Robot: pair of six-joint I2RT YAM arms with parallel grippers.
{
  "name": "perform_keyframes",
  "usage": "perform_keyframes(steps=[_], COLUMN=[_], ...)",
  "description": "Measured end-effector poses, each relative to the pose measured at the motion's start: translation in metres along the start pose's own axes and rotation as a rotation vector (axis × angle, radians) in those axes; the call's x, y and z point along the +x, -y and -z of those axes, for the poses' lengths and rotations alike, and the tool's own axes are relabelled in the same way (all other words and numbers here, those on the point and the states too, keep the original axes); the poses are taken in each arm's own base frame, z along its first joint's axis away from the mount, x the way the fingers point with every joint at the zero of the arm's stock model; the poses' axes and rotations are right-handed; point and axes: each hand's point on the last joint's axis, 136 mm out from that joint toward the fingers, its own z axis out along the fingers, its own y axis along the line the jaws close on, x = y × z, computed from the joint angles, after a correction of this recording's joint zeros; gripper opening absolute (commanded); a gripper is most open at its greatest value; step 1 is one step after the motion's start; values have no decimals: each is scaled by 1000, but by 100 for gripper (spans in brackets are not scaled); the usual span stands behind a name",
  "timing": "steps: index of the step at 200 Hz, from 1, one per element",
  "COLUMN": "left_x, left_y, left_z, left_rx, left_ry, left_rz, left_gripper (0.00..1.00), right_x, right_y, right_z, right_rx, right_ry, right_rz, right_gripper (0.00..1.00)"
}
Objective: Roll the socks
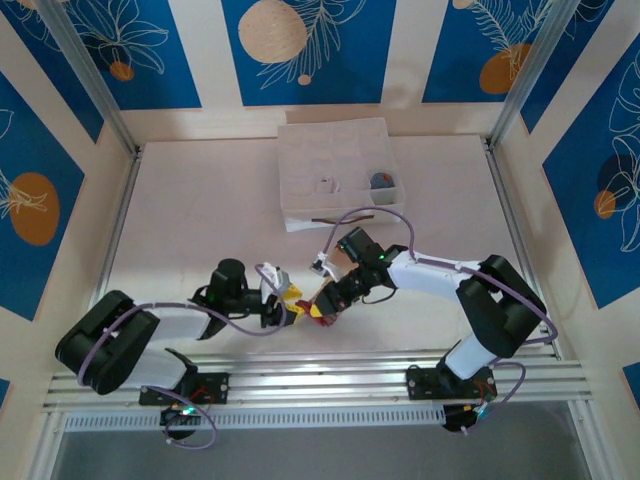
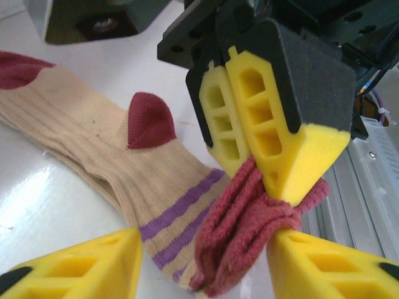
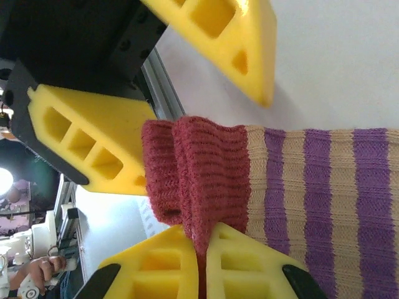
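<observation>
Maroon cuff (image 3: 206, 174) of the tan sock (image 2: 93, 131) is pinched tight between my right fingers (image 3: 249, 265), near the front edge of the tabletop (image 1: 200, 200). My left fingers (image 2: 68, 265) stand apart on either side of that cuff, one right against it; the rest of the sock lies flat.

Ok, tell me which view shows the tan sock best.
Left wrist: the tan sock lies stretched out, with its maroon toe, heel and purple-striped cuff all visible. Right wrist gives the cuff end close up. In top external it is a small maroon patch.
</observation>
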Motion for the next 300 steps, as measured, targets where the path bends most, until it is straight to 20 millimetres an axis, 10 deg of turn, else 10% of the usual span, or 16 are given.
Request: perform_keyframes(steps=[21,62,110,300], left_x=[-5,-11,10,58], left_y=[3,9,25,-7], left_z=[-2,-7,-15,-43], left_rx=[21,49,81,17], left_ry=[13,8,-80,-281], left_rz=[-8,-5,39,358], left_gripper=[0,0,0,0], right_x=[-1,1,9,32], right_y=[1,12,3,75], right_z=[1,11,33,0], right_rx=[3,64,146,529], right_ry=[4,40,138,4], right_rz=[-3,-27,7,-178], right_gripper=[24,50,52,34])
